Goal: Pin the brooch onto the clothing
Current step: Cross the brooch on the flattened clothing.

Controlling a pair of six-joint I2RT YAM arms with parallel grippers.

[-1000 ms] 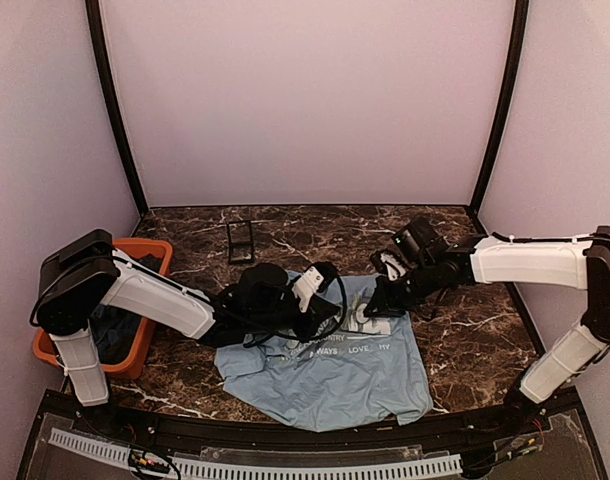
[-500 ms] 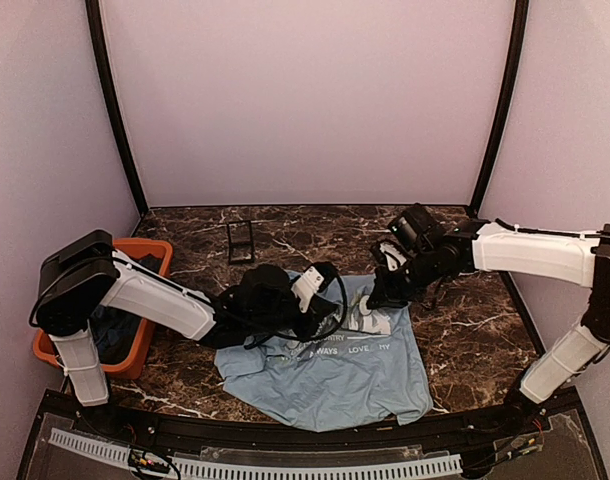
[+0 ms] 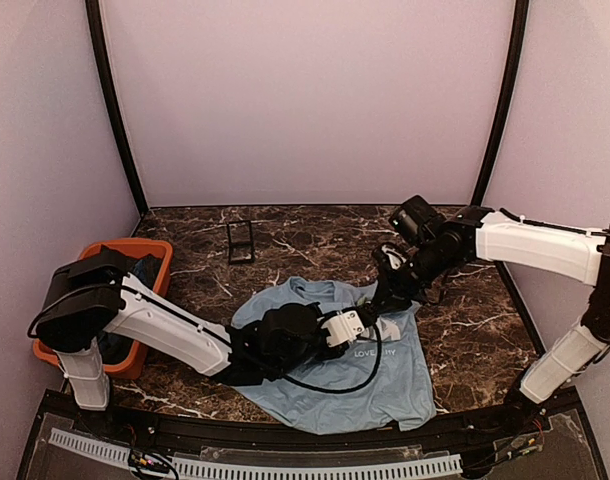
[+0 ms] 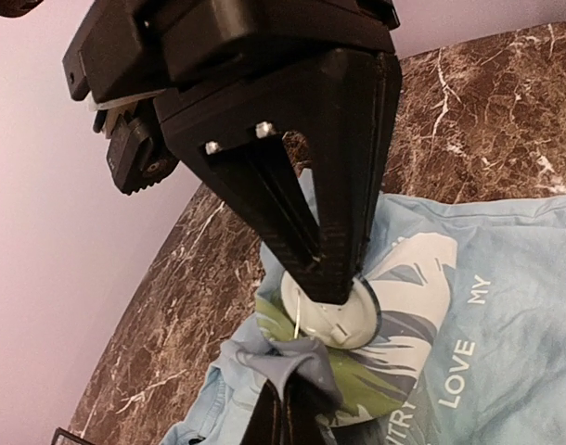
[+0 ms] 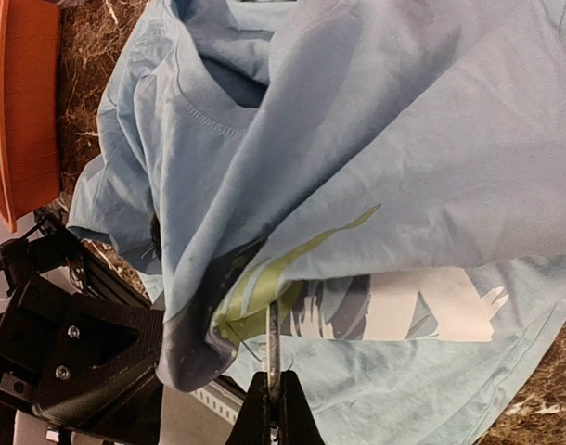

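The left tool (image 4: 285, 410) is pinching, fully closed, a raised fold of the light blue T-shirt (image 3: 385, 385) lying on the counter (image 3: 465, 330), while the right tool (image 5: 270, 397), clamped tight, is holding the brooch (image 4: 331, 315) right beside that fold.

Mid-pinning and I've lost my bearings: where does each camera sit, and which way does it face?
Top external: above and behind the bases, looking down at the table; both arms show, meeting over the T-shirt.
Left wrist: on the left arm, facing along the left gripper, shut on a T-shirt fold, toward the right gripper holding the brooch.
Right wrist: facing along the right gripper at the raised fold; the left gripper shows lower left.
Shared: both wrist views show the T-shirt's print.
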